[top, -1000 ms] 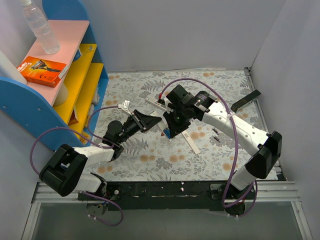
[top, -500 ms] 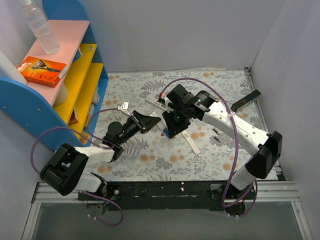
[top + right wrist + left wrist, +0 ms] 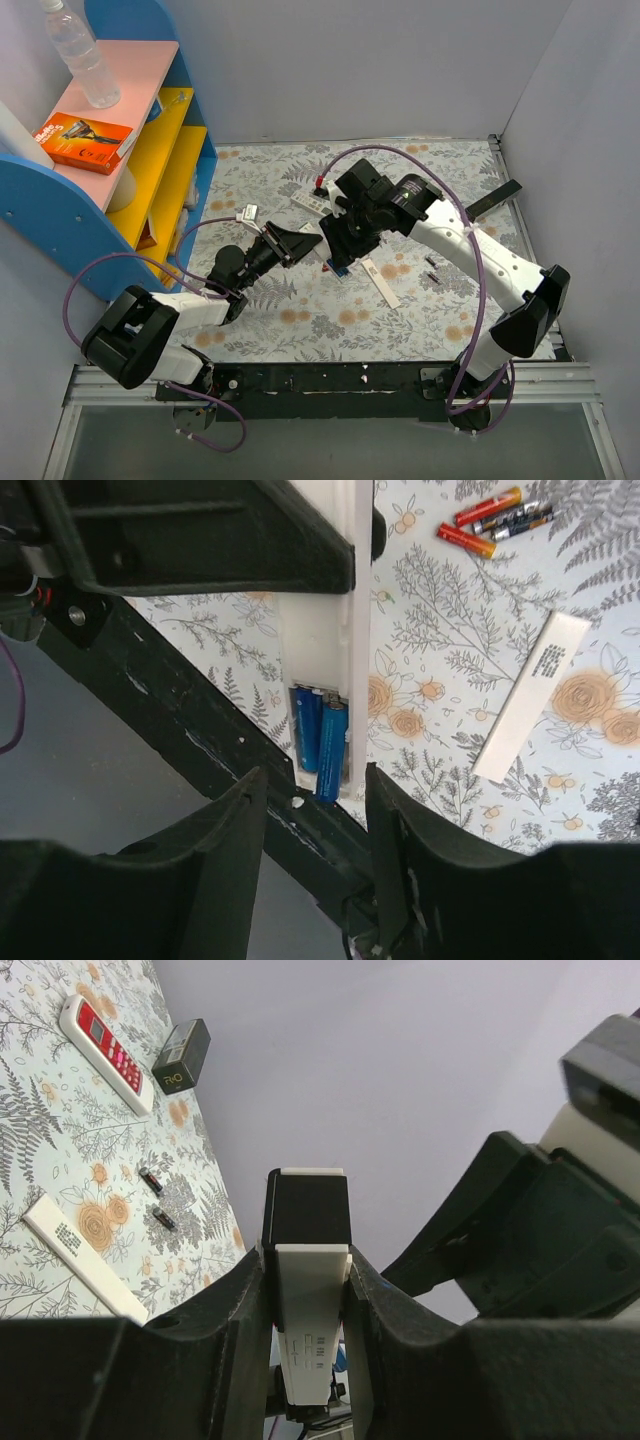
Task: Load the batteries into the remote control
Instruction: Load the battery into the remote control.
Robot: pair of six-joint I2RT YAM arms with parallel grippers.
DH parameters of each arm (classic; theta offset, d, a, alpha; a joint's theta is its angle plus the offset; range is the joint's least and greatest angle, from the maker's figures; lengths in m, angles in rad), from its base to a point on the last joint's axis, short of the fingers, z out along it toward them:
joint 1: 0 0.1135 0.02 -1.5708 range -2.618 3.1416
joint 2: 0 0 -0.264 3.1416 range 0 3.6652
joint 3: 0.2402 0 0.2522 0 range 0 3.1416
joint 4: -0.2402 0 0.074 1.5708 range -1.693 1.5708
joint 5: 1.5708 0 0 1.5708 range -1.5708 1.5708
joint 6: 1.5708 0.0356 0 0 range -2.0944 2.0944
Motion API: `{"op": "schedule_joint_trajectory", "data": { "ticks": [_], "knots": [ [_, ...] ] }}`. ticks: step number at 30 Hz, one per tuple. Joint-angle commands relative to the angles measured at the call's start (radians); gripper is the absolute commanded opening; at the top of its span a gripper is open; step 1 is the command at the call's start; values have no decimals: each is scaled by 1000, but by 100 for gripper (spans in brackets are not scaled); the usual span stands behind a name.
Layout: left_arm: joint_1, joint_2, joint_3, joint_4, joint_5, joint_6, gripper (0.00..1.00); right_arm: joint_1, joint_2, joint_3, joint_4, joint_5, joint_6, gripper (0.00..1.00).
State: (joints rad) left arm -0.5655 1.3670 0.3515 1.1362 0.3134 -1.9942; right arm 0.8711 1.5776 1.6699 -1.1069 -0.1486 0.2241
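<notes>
My left gripper (image 3: 308,1310) is shut on the long white remote control (image 3: 310,1290), dark at its far end, and holds it above the mat. In the right wrist view the remote (image 3: 320,650) shows its open bay with two blue batteries: one (image 3: 308,728) lies flat, the other (image 3: 331,750) lies slightly askew with its end sticking past the bay's edge. My right gripper (image 3: 315,820) is open and empty just above that end of the remote. In the top view both grippers meet mid-table, left (image 3: 300,243) and right (image 3: 345,245).
The white back cover (image 3: 530,695) lies on the floral mat, also seen in the top view (image 3: 380,283). Red-orange and dark cells (image 3: 480,525) lie beyond it. A red remote (image 3: 105,1050), a black box (image 3: 182,1055) and tiny dark cylinders (image 3: 152,1180) lie farther off. A coloured shelf (image 3: 150,150) stands at left.
My right gripper has shifted slightly up and left over the remote. The left gripper holds the remote almost still.
</notes>
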Motion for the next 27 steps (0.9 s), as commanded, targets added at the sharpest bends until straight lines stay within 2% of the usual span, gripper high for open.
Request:
{"op": "schedule_joint_trajectory", "data": {
  "ticks": [1,4,10,15,18,27],
  "knots": [
    [-5,-14,-5,39,12,-57,0,3,-39,109,-19,0,-113,52],
    [-4,-19,-3,31,19,-63,0,3,-80,93,14,-57,-271,52],
    [-4,-35,30,-22,67,-64,0,5,-280,-160,152,-175,-659,51],
    [-5,-60,56,-68,85,-68,0,6,-448,-359,303,-221,-868,49],
    [-4,-72,69,-96,102,-71,0,8,-478,-397,321,-233,-946,48],
    [-5,-72,101,-104,150,-92,0,19,-453,-392,320,-233,-1011,43]
  ]
}}
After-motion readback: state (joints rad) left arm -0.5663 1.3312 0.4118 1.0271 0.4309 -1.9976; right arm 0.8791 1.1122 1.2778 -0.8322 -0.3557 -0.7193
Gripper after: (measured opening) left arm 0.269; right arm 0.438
